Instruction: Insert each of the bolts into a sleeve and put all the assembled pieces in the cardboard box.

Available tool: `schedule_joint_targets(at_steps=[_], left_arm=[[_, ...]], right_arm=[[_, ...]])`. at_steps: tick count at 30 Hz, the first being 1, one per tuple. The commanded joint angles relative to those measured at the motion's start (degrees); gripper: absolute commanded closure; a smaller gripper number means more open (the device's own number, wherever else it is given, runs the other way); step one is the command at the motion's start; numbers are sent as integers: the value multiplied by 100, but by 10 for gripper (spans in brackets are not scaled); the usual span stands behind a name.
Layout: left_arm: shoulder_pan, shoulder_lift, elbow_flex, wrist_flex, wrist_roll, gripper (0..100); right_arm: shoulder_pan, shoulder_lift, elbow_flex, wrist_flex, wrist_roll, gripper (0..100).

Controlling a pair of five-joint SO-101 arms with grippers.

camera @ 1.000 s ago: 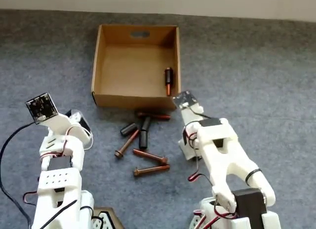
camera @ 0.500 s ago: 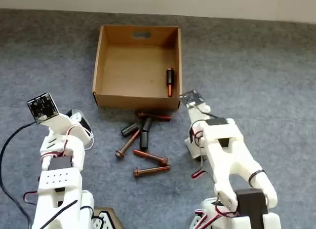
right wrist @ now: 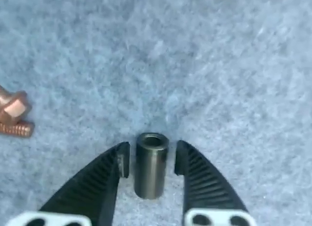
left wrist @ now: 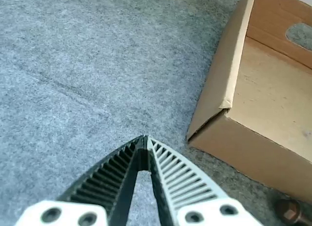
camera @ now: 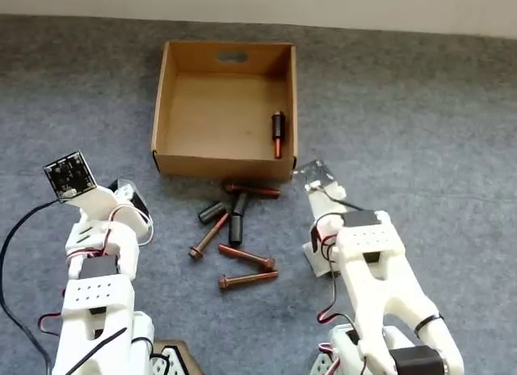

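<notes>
The cardboard box [camera: 222, 165] stands at the back; one bolt pushed into a dark sleeve [camera: 278, 134] lies inside by its right wall. In front of the box, several copper bolts [camera: 245, 256] and three dark sleeves [camera: 237, 217] lie loose on the carpet. My right gripper [right wrist: 151, 145] is open, low over the carpet to the right of that pile. A dark sleeve [right wrist: 151, 170] sits between its fingers with a narrow gap on each side. My left gripper [left wrist: 143, 139] is shut and empty, near the box's front left corner [left wrist: 222, 106].
Grey carpet covers the whole surface. In the right wrist view a bolt head [right wrist: 12, 114] lies off to one side of the fingers. Another bolt head [left wrist: 288, 210] shows by the box wall in the left wrist view. The left arm [camera: 101, 221] stands left of the pile.
The right arm has drawn back from the box's front right corner toward the near side. The left arm, the box and the loose pieces have not moved.
</notes>
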Motion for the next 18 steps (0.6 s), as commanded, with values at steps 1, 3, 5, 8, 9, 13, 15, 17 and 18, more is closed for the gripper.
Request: schedule_joint_targets(at_steps=[1,3,5,8,9,13,15,17,18], left_arm=[[75,-48,-119,-79,-53,987],[75,-48,-119,-79,-53,987],[75,-48,-119,-79,-53,987],[75,-48,-119,-79,-53,987],[75,-48,-119,-79,-53,987],[75,-57,-119,-79,-62,987],[75,-57,-119,-79,-62,987],[75,-57,-119,-79,-62,987],[75,-57,-119,-79,-62,987]], right_arm=[[-66,-31,40,-48,18,837],[-66,22,40,-13,18,837],[-66,31,48,119,18,837],[-66,31,48,145,53,852],[-66,31,48,145,53,868],[-66,40,48,189,53,929],[-66,48,66,198,53,918],[-66,163,189,224,53,890],[-66,259,215,198,53,872]])
